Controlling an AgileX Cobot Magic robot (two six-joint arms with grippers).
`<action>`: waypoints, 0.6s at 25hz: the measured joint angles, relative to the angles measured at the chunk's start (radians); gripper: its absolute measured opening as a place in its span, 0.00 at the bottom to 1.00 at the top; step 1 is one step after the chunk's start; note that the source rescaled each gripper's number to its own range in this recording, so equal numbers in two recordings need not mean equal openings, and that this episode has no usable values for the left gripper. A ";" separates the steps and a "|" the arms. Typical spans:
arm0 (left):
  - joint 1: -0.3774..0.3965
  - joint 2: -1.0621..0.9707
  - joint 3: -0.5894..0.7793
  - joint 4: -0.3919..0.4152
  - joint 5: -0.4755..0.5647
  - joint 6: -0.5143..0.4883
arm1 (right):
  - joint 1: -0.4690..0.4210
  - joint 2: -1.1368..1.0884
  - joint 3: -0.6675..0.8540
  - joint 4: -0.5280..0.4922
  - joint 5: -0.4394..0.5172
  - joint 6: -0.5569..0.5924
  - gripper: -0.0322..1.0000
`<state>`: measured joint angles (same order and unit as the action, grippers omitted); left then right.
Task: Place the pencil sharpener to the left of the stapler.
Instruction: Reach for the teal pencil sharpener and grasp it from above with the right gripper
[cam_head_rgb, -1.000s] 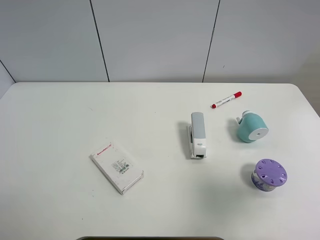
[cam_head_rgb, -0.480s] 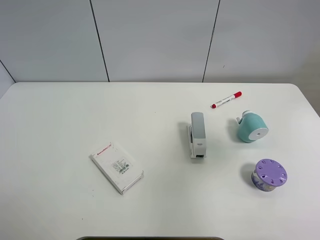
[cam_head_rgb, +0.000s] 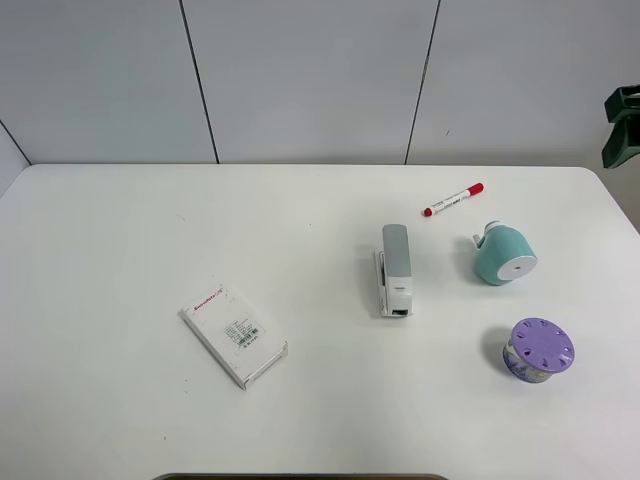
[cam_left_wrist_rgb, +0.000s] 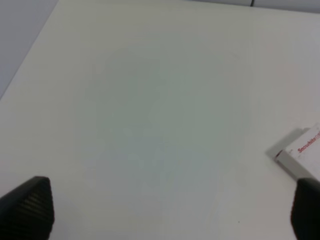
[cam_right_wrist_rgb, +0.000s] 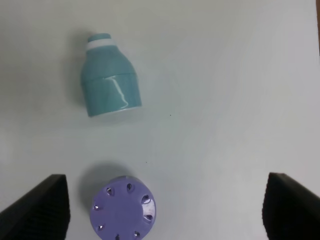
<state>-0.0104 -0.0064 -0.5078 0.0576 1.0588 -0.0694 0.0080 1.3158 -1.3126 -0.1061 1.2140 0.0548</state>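
The teal pencil sharpener (cam_head_rgb: 503, 255) lies on its side on the right of the white table, white face toward the front. It is also in the right wrist view, pencil sharpener (cam_right_wrist_rgb: 107, 80). The light-grey stapler (cam_head_rgb: 395, 270) lies to its left, a clear gap apart. My right gripper (cam_right_wrist_rgb: 165, 207) hangs open high above the sharpener and holds nothing. A dark part of the right arm (cam_head_rgb: 622, 125) shows at the exterior view's right edge. My left gripper (cam_left_wrist_rgb: 167, 210) is open over bare table, far from both objects.
A purple round holed container (cam_head_rgb: 539, 349) stands in front of the sharpener, close to it, and shows as the container (cam_right_wrist_rgb: 123, 210) in the right wrist view. A red-capped marker (cam_head_rgb: 452, 199) lies behind the stapler. A white labelled box (cam_head_rgb: 234, 333) lies front left, its corner (cam_left_wrist_rgb: 300, 155) showing in the left wrist view.
A dark part of the right arm has come into the exterior view at the upper right edge. Nothing on the table has moved.
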 joint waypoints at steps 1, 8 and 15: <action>0.000 0.000 0.000 0.000 0.000 0.000 | 0.000 0.008 -0.007 0.001 0.003 -0.007 0.30; 0.000 0.000 0.000 0.000 0.000 0.000 | 0.000 0.023 -0.021 0.022 0.006 -0.035 0.30; 0.000 0.000 0.000 0.000 0.000 0.000 | 0.000 0.075 -0.021 0.035 0.006 -0.068 0.30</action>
<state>-0.0104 -0.0064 -0.5078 0.0576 1.0588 -0.0694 0.0080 1.3903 -1.3333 -0.0713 1.2201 -0.0128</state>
